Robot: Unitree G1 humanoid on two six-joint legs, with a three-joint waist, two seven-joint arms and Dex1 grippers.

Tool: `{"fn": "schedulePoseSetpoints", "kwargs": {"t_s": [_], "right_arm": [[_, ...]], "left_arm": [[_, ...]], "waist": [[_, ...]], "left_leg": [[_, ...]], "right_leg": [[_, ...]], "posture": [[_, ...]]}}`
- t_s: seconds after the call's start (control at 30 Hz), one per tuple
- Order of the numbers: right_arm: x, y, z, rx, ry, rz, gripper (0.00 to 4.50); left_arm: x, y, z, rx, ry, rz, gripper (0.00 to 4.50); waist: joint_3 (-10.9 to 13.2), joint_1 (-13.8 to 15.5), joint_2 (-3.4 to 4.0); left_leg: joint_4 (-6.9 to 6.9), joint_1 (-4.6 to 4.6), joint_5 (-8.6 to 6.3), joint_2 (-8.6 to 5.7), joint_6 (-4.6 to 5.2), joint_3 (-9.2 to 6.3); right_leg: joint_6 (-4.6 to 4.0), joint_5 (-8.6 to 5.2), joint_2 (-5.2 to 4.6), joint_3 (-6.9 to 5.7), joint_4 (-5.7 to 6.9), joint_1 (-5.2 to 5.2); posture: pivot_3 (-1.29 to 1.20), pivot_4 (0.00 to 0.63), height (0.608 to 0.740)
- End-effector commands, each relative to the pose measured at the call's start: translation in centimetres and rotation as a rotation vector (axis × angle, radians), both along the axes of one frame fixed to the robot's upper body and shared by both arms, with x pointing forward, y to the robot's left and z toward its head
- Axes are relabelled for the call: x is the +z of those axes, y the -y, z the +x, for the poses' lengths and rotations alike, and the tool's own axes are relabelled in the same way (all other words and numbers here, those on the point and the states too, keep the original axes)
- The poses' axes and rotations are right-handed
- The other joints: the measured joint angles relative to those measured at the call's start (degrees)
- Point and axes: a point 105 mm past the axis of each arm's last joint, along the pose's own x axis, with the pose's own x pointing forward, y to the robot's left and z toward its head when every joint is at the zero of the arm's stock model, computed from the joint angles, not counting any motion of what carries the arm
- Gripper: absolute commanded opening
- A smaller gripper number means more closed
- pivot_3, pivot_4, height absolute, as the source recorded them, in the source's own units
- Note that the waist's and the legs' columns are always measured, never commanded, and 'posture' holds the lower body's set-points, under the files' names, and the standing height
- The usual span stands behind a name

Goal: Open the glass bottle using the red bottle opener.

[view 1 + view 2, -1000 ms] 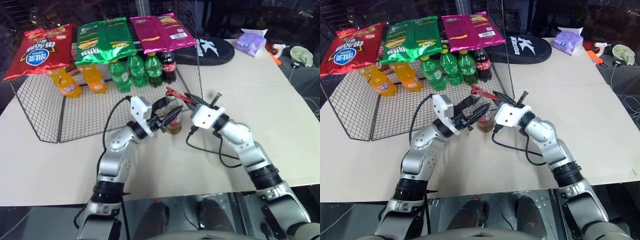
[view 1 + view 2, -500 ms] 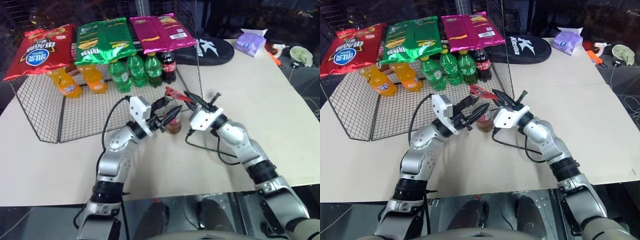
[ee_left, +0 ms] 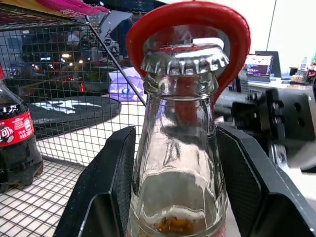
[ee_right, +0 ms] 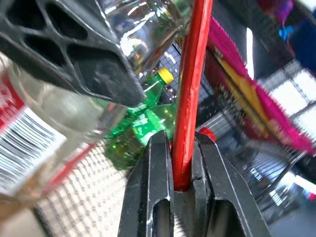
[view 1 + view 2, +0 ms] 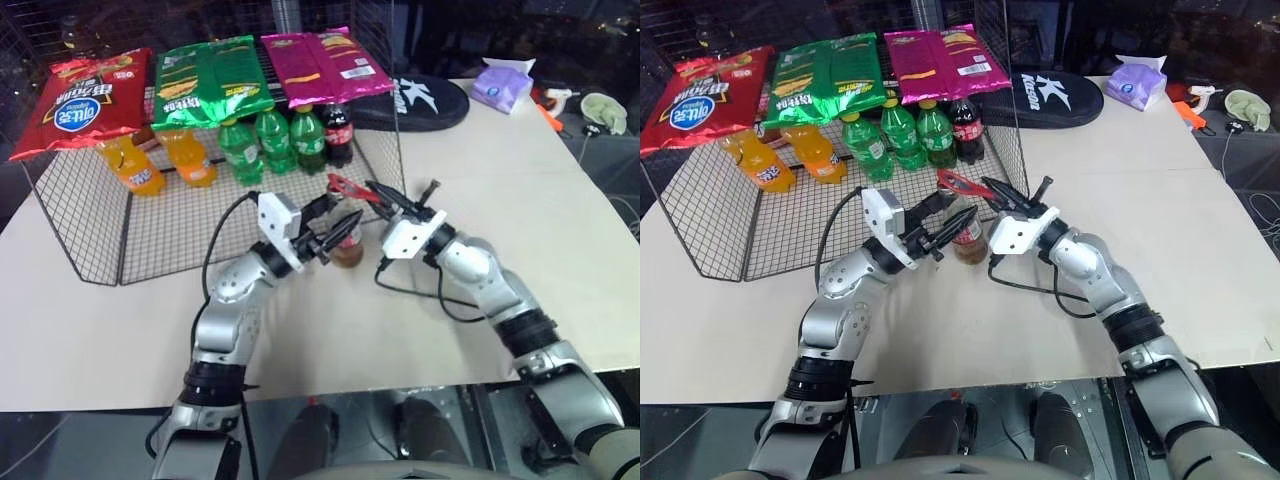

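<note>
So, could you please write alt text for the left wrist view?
A capped glass bottle stands gripped between two black pincer fingers, with the ring of a red bottle opener behind its cap. A dark cola bottle stands beside wire mesh.

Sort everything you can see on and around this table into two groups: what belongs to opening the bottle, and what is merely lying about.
Belongs to the job:
- glass bottle, cap on, held by the left gripper
- red bottle opener, ring behind the cap, pinched in the right gripper

Lying about:
- wire rack
- snack bags
- orange soda bottles
- green soda bottles
- cola bottle
- tissue pack
</note>
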Motion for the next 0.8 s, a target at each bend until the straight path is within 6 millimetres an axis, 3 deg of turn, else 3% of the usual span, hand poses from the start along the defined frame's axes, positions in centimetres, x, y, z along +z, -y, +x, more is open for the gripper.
{"fn": "schedulePoseSetpoints", "kwargs": {"t_s": [0.03,0.3,0.5,0.8], "right_arm": [[-0.7,-1.5,-1.1,0.101,0.080,-0.175,0.00],[3.2,0.4,0.8,0.045,0.261,-0.262,0.00],[6.7,1.3,1.1,0.009,0.386,-0.244,0.00],[7.9,3.2,1.8,-0.069,0.357,-0.112,0.00]], "left_arm": [[0.5,1.2,-0.2,-0.034,0.015,-0.004,2.01],[0.4,1.3,-0.1,-0.033,0.012,-0.006,2.01],[0.3,1.2,-0.2,-0.028,0.008,-0.007,2.01],[0.2,1.1,-0.3,-0.024,0.007,-0.003,2.01]], "waist": [[0.00,0.01,0.00],[0.00,0.04,0.00],[0.00,-0.01,0.00],[0.00,-0.02,0.00]], "left_leg": [[0.00,0.00,0.00,0.00,0.00,0.00],[-0.01,-0.01,0.00,0.00,0.00,0.03],[-0.01,-0.01,0.00,0.01,0.00,0.05],[-0.03,-0.03,0.00,0.02,0.00,0.07]], "right_leg": [[0.00,0.00,0.00,0.00,0.00,0.00],[0.00,0.00,0.00,0.02,-0.02,0.00],[0.00,0.00,0.00,0.05,-0.04,-0.01],[0.00,0.00,0.00,0.06,-0.08,-0.01]], "posture": [[0.00,0.150,0.740],[0.00,0.150,0.740],[0.00,0.150,0.740],[0.00,0.150,0.740]]}}
